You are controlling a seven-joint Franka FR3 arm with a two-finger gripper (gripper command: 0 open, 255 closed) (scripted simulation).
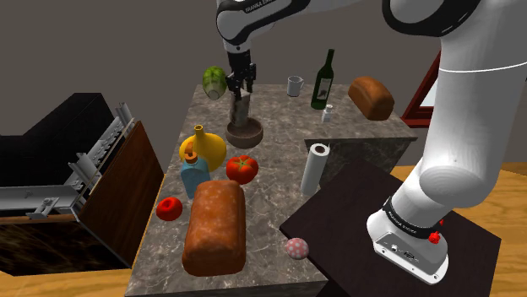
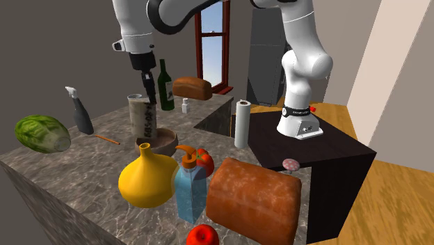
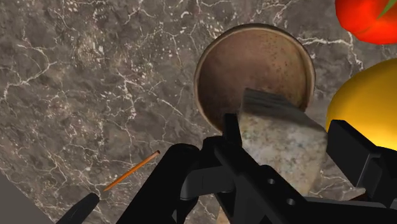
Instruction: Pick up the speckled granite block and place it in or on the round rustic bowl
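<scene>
The speckled grey granite block (image 1: 241, 110) stands upright with its lower end in the round brown bowl (image 1: 244, 132) on the marble counter. My gripper (image 1: 240, 87) is right above the bowl and shut on the block's top end. From the second exterior view, the block (image 2: 142, 119) leans slightly in the bowl (image 2: 161, 143), with the gripper (image 2: 147, 94) at its upper edge. In the wrist view, the block (image 3: 280, 137) sits between the two black fingers of the gripper (image 3: 286, 127) and reaches down into the bowl (image 3: 254, 67).
A yellow gourd vase (image 1: 203, 148), a tomato (image 1: 242, 168), a blue bottle (image 1: 194, 175) and a bread loaf (image 1: 215, 226) crowd the counter near the bowl. A cabbage (image 1: 214, 81), mug (image 1: 295, 85) and wine bottle (image 1: 323, 82) stand behind. A pencil (image 3: 130, 172) lies beside the bowl.
</scene>
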